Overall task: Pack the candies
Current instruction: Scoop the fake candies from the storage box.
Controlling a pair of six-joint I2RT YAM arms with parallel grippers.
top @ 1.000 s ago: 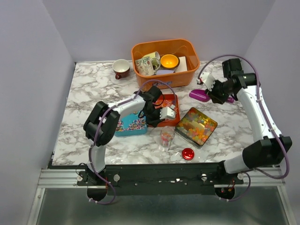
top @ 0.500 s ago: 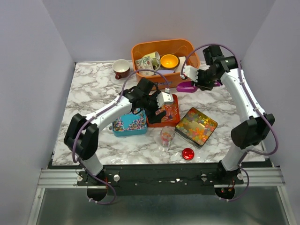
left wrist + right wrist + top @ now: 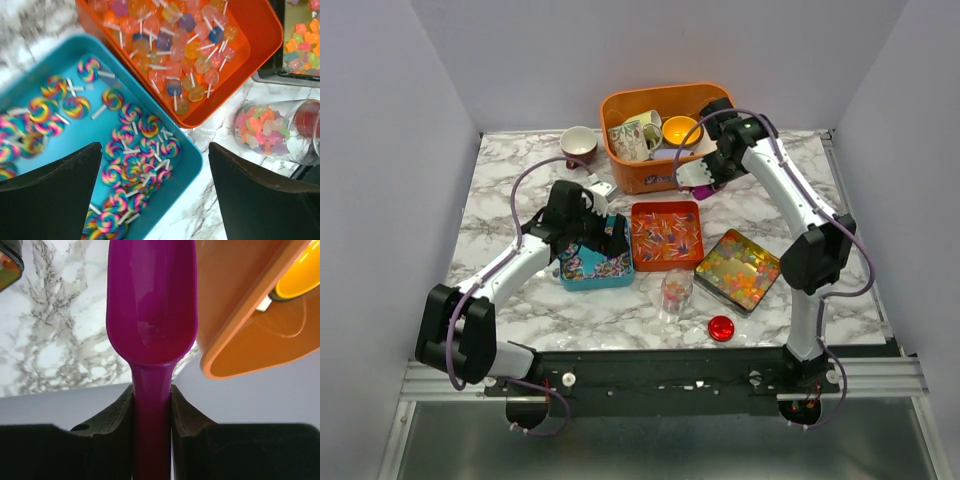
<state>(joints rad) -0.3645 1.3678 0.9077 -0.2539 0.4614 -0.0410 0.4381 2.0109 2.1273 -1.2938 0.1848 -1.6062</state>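
Filling three containers mid-table, the candies (image 3: pixel 665 235) are lying sorted: swirl lollipops (image 3: pixel 125 170) in the teal tin (image 3: pixel 192 160), pale lollipops (image 3: pixel 175 45) in the orange tray (image 3: pixel 215 107), jelly pieces (image 3: pixel 740 272) in the square metal tin (image 3: pixel 720 294), a few more in the clear cup (image 3: pixel 300 135). The left gripper (image 3: pixel 155 150) is hovering over the teal tin with fingers spread wide, gripping nothing. The right gripper (image 3: pixel 152 395) is clamping the purple scoop (image 3: pixel 152 305) by its handle beside the orange bin (image 3: pixel 240 325).

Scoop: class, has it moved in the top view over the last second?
Yes. The scoop, held by the right end effector, has moved left, from right of the bin to its front wall.
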